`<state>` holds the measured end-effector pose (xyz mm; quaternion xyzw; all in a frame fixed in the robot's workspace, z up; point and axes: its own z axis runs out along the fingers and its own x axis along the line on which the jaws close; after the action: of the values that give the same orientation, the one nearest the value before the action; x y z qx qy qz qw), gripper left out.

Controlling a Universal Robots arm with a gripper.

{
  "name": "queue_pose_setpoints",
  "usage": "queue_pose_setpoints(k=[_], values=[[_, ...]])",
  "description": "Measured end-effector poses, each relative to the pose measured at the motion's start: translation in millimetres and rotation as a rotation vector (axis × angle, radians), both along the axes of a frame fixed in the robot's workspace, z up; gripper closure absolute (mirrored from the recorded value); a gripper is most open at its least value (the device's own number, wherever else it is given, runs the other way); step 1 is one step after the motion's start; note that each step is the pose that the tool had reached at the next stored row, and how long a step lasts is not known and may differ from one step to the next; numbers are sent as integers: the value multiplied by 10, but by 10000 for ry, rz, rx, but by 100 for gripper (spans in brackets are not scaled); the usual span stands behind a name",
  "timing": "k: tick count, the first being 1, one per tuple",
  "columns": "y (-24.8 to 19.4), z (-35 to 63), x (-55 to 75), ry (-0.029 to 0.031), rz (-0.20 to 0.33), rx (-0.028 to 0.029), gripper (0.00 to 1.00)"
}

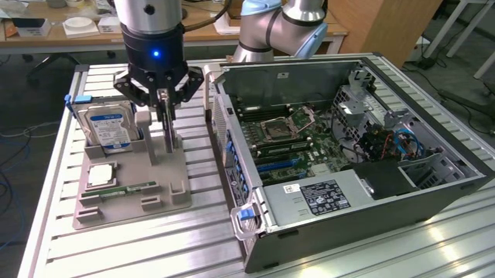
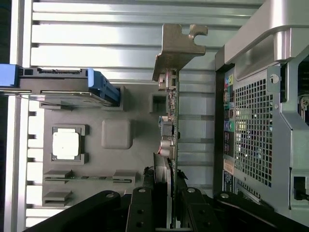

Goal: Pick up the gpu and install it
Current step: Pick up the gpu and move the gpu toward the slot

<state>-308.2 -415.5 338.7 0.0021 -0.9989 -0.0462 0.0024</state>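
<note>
Exterior view: the tool (image 1: 163, 99) is clamped on the top edge of the gpu (image 1: 168, 133), which stands upright at the tray (image 1: 131, 194) between the drive (image 1: 108, 128) and the case (image 1: 348, 150).

Wrist view: the fingers (image 2: 145, 200) pinch the gpu (image 2: 172, 121) from both sides, with its bracket (image 2: 178, 48) at the far end.

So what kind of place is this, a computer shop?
More likely a robotics lab or workshop. A robot arm's claw grips a gpu at a grey parts tray, beside an open computer case on a slatted metal table, with cluttered desks behind.
</note>
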Motion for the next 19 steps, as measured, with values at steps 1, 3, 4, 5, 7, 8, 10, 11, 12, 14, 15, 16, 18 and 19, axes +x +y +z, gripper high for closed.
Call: queue_pose_setpoints(k=[1, 3, 4, 5, 7, 8, 10, 11, 12, 14, 15, 16, 18, 19], values=[[0, 8, 0, 0, -1, -19, 73], [1, 20, -1, -2, -2, -60, 73], [1, 26, -1, -3, -2, -88, 73], [1, 32, -1, -2, -2, -122, 73], [0, 44, -2, 1, -2, -197, 73], [0, 49, -1, -1, -2, -220, 73], [0, 65, -1, 1, 0, -239, 73], [0, 72, -1, 0, -1, -240, 73], [1, 81, -1, 0, -2, -241, 73], [1, 97, -1, 0, -2, -244, 73], [1, 103, -1, -1, -2, -244, 73], [1, 108, -1, 0, -2, -245, 73], [1, 118, -1, -1, -2, -246, 73], [1, 122, -1, -1, -2, -247, 73]])
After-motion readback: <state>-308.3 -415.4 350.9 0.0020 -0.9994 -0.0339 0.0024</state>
